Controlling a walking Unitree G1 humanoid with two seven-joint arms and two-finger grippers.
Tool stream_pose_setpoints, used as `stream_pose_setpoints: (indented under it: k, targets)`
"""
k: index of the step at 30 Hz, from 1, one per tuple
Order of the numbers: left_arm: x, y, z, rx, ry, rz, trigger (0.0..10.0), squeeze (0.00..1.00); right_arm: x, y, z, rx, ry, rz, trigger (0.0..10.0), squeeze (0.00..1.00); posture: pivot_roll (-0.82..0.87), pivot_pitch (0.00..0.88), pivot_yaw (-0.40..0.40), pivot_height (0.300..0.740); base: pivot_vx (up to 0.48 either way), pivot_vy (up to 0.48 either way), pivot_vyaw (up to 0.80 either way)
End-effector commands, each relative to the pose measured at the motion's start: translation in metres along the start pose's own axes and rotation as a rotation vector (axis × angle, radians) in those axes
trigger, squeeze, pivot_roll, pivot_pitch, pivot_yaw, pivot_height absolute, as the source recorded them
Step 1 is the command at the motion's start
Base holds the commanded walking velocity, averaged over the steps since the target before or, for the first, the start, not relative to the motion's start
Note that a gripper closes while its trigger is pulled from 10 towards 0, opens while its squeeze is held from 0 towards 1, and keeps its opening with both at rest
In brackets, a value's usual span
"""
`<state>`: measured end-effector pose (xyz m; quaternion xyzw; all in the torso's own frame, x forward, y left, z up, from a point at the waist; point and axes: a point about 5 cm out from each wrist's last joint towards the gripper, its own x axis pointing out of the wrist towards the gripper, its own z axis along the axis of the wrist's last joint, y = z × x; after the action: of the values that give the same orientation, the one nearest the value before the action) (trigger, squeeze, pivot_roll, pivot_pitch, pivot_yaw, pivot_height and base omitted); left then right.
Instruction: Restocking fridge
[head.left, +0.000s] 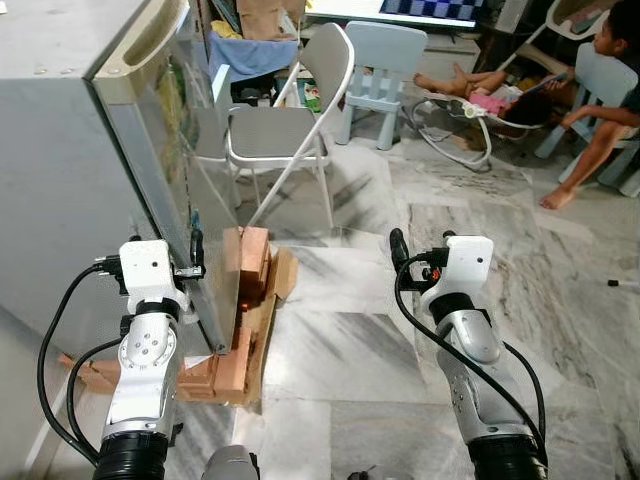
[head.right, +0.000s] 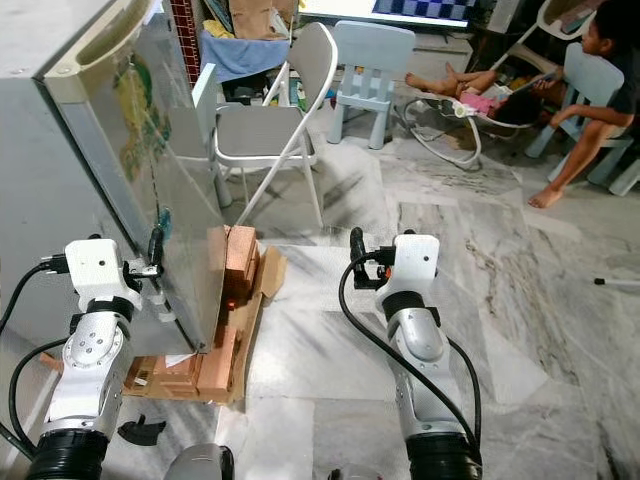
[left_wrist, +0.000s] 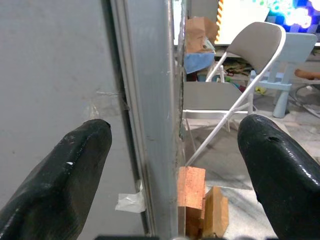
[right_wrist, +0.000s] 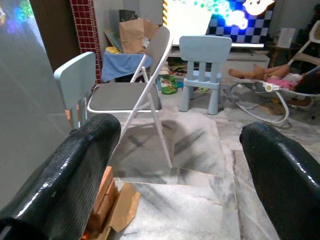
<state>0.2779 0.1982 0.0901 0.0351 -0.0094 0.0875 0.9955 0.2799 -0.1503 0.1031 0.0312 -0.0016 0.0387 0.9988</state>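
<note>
The left tool (left_wrist: 172, 165) is spread wide astride the upright fridge door edge (left_wrist: 150, 100), holding nothing. The right tool (right_wrist: 180, 170) gapes empty over bare floor (head.left: 340, 360), a chair (head.left: 285, 125) beyond.

Left hand (left_wrist: 172, 165) spread wide; right hand (right_wrist: 182, 170) likewise.

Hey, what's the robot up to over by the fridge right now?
The robot stands at the corner of the grey fridge, which rests on wooden blocks. Its left gripper is open, with the edge of the fridge door between its fingers, apparently about to pull it open. The right gripper is open and holds nothing, raised over the marble floor. A folding chair stands behind, and two children are farther back.
</note>
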Motion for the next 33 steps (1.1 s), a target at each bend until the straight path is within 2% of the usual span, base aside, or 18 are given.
stream_pose_setpoints:
  k: [1, 3, 4, 6, 7, 12, 17, 22, 33]
  targets:
    - [-0.004, 0.005, 0.005, 0.0, -0.017, 0.002, 10.0, 0.0, -0.005, -0.005, 0.004, -0.014, -0.007, -0.003, 10.0, 0.0, 0.06, 0.0, -0.04, 0.74, 0.0, 0.0, 0.0]
    - [-0.012, 0.008, 0.005, 0.001, -0.02, -0.002, 10.0, 0.0, -0.011, -0.007, 0.003, -0.034, -0.006, 0.008, 10.0, 0.0, 0.06, 0.0, -0.041, 0.74, 0.0, 0.0, 0.0]
    - [-0.026, 0.011, 0.006, 0.007, -0.025, -0.021, 10.0, 0.0, -0.022, -0.012, 0.0, -0.072, 0.002, 0.02, 10.0, 0.0, 0.06, 0.0, -0.043, 0.74, 0.0, 0.0, 0.0]
    - [-0.039, 0.013, 0.005, 0.017, -0.021, -0.037, 10.0, 0.0, -0.032, -0.017, -0.005, -0.088, 0.023, 0.019, 10.0, 0.0, 0.07, 0.0, -0.045, 0.74, 0.0, 0.0, 0.0]
    - [-0.049, 0.014, 0.002, 0.035, -0.01, -0.047, 10.0, 0.0, -0.041, -0.022, -0.01, -0.107, 0.043, 0.012, 10.0, 0.0, 0.07, 0.0, -0.046, 0.74, 0.0, 0.0, 0.0]
    - [-0.064, 0.018, -0.007, 0.039, 0.021, -0.061, 10.0, 0.0, -0.05, -0.026, -0.014, -0.113, 0.059, 0.004, 10.0, 0.0, 0.07, 0.0, -0.046, 0.74, 0.0, 0.0, 0.0]
    - [-0.067, 0.019, -0.007, 0.038, 0.036, -0.074, 10.0, 0.0, -0.048, -0.022, -0.013, -0.116, 0.055, 0.016, 10.0, 0.0, 0.07, 0.0, -0.045, 0.74, 0.052, 0.0, 0.0]
    - [-0.06, 0.022, -0.007, 0.035, 0.029, -0.065, 10.0, 0.0, -0.044, -0.02, -0.009, -0.124, 0.038, 0.028, 10.0, 0.0, 0.07, 0.0, -0.045, 0.74, 0.305, 0.0, 0.0]
    - [-0.056, 0.021, -0.005, 0.031, 0.02, -0.064, 10.0, 0.0, -0.039, -0.015, -0.007, -0.118, 0.027, 0.044, 10.0, 0.0, 0.07, 0.0, -0.044, 0.74, 0.347, 0.0, 0.0]
